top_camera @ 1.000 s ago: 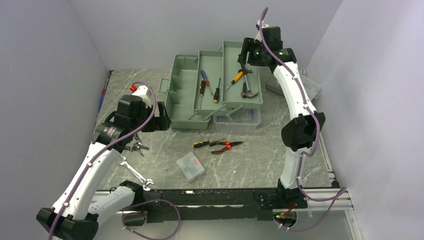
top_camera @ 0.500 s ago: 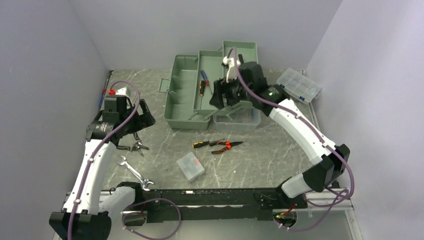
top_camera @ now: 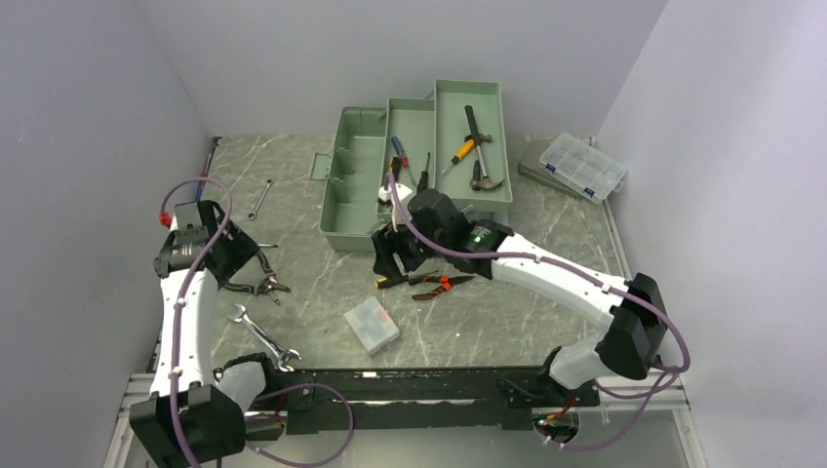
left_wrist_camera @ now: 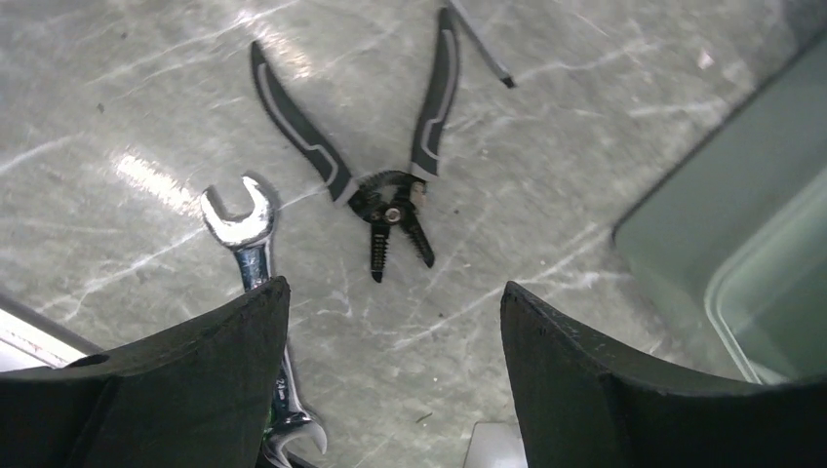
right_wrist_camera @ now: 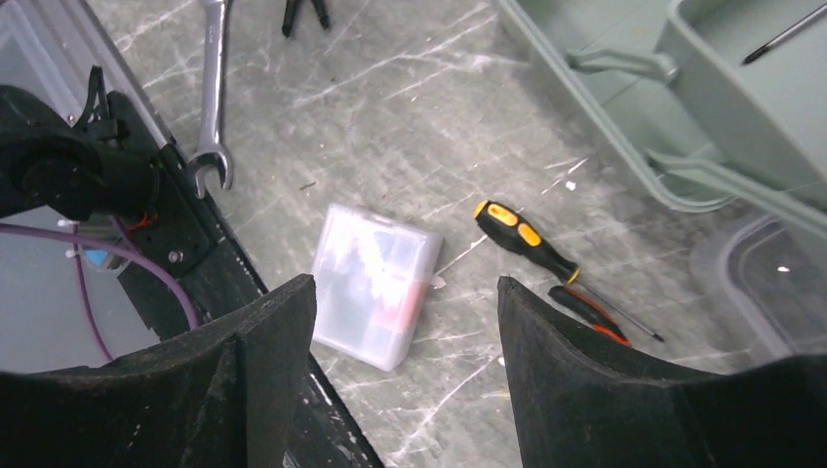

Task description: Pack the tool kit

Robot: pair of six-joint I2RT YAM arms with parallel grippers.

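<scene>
Where the left arm stretches along the left side of the marbled table [top_camera: 507, 322], the left gripper [left_wrist_camera: 392, 292] hangs above the surface, its two fingers spread wide with nothing between them; beneath it lie black-handled pliers [left_wrist_camera: 390, 200], handles splayed apart; just beside them rests a combination wrench [left_wrist_camera: 255, 283], its open end up near the pliers' head and its shank passing under the near finger in the wrist view; a smaller wrench [top_camera: 258, 198] lies farther back, well apart from both. Toward the near edge, around the middle, sits a small translucent case [right_wrist_camera: 375, 285], flat on the table. At the back middle stands the tool kit [top_camera: 356, 185], open, its green trays fanned out in steps rising to the right; screwdrivers [top_camera: 395, 156] lie in the middle tray and a hammer [top_camera: 476, 146] in the highest one. Just in front of the kit hovers the right gripper [right_wrist_camera: 405, 288], fingers parted and holding nothing; an orange-and-black screwdriver [right_wrist_camera: 536, 249] lies on the table below it, close to red-handled pliers [top_camera: 444, 283]. At the far right rear rests a clear compartment organizer [top_camera: 583, 164].
</scene>
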